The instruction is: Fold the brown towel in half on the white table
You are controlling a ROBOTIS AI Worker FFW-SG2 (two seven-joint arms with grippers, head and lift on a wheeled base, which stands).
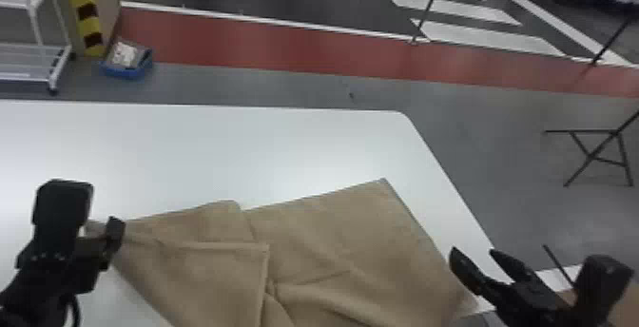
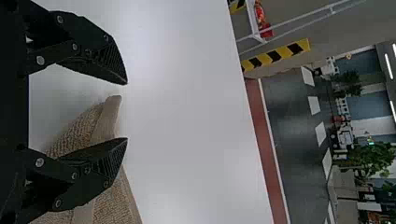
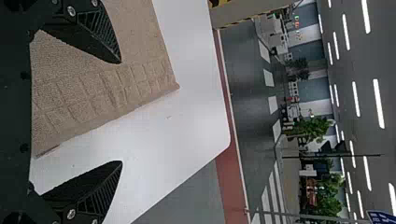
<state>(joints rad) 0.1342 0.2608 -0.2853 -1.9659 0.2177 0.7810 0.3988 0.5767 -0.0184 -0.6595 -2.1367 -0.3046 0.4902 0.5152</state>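
Brown towel [image 1: 342,226], rumpled on white surface [image 1: 214,150]: treat as likely at corner-grasping step. Note left tool [image 2: 126,111] released around corner [image 2: 111,112]; right tool [image 3: 121,112] released near edge [image 3: 102,115]. Next, clench left tool, align right tool with edge, then lift.

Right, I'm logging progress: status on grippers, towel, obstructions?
Left gripper open around towel's left corner. Right gripper open at towel's right edge. Towel rumpled; wrinkles may hinder folding.
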